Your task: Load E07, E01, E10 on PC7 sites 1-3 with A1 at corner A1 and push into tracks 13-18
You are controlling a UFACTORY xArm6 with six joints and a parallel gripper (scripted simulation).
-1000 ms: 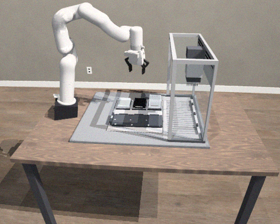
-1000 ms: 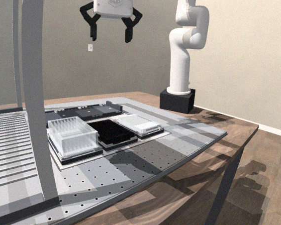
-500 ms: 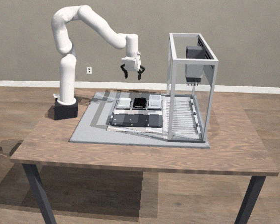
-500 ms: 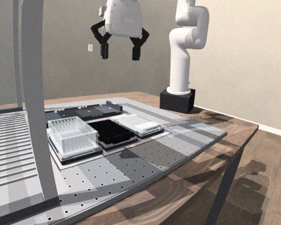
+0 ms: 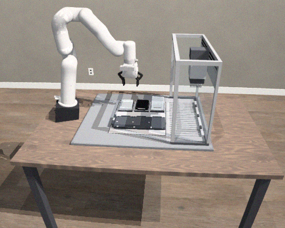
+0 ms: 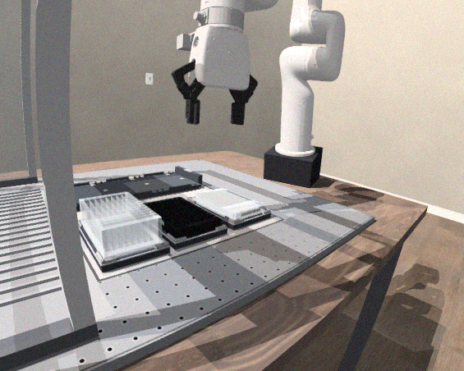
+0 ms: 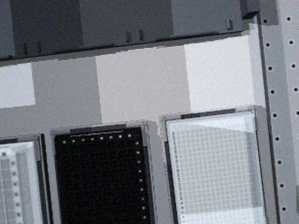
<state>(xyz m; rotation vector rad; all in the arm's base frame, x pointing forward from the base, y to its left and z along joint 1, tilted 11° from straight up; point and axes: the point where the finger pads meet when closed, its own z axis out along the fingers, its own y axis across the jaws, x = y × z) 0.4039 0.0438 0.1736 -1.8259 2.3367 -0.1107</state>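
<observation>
Hovering with its fingers wide apart and empty, the claw (image 6: pixel 215 112) hangs high above E10 (image 6: pixel 230 205), probably slightly off-centre.

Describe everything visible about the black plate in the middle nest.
The black plate is a low, flat rectangular microplate, opaque and matte like dark plastic. The wrist view shows pale dots along its top and right edges. It lies flat in the middle nest, between the tall clear deep-well block and the pale 384-well plate. Nothing grips it; the open gripper hangs well above.
</observation>
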